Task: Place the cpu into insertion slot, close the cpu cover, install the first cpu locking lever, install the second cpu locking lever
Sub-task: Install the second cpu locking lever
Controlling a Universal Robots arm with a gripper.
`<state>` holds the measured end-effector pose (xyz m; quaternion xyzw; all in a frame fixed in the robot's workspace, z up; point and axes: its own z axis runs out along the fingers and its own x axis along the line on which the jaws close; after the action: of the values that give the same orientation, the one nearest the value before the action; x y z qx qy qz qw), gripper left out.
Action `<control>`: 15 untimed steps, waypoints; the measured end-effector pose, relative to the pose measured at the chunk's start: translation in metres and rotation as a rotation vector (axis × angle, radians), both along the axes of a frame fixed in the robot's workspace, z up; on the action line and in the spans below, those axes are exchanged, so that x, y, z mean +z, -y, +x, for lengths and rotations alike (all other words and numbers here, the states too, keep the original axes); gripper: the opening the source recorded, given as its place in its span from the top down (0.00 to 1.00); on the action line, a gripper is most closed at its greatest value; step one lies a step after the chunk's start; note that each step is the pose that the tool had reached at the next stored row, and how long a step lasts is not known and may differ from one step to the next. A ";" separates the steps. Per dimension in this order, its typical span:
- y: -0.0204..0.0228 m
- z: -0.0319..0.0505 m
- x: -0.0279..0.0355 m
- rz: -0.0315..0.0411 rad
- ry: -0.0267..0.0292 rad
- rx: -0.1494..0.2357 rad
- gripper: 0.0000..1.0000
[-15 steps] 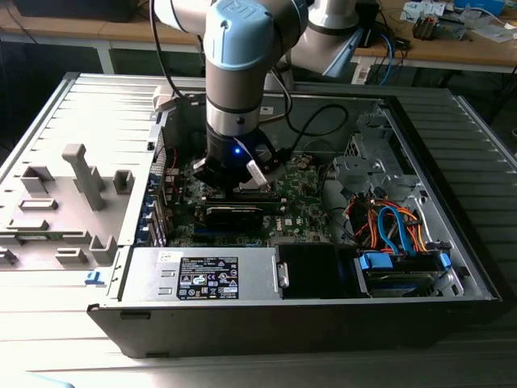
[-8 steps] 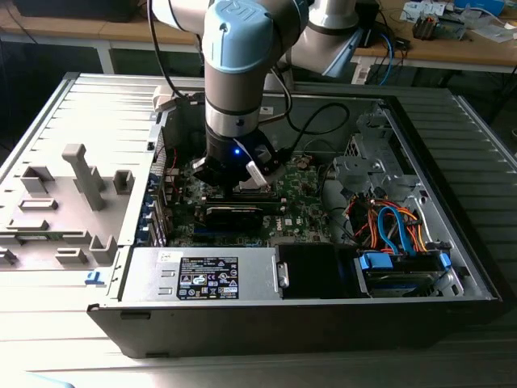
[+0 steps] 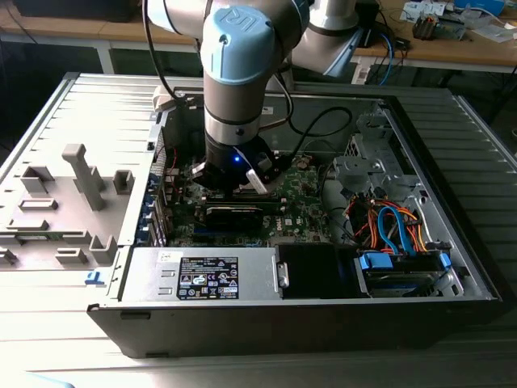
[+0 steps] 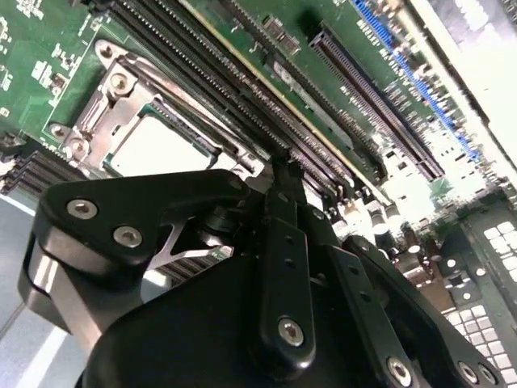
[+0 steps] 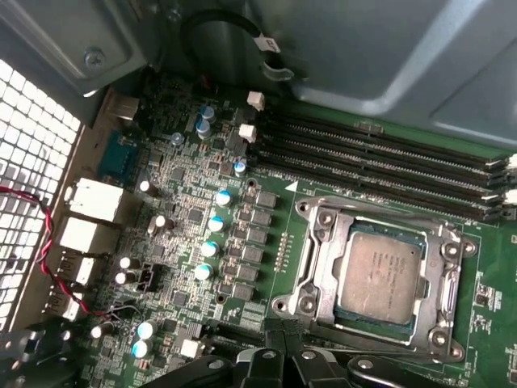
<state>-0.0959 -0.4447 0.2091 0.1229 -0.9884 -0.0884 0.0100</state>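
Silvery chip (image 5: 380, 271) sits in its socket (image 5: 319, 267) on the green board (image 5: 266, 242), cover (image 5: 448, 279) lying over it, just beyond my gripper (image 4: 279, 174); whether my jaws are clenched on anything cannot be told.

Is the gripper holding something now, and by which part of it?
It cannot be told. The gripper hangs near the slot, where the cpu already sits under the cover.
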 end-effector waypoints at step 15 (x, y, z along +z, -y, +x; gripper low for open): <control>0.0000 0.0000 -0.0082 0.0555 -0.0001 0.000 0.89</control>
<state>-0.0959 -0.4447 0.2009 0.1232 -0.9856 -0.1158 0.0066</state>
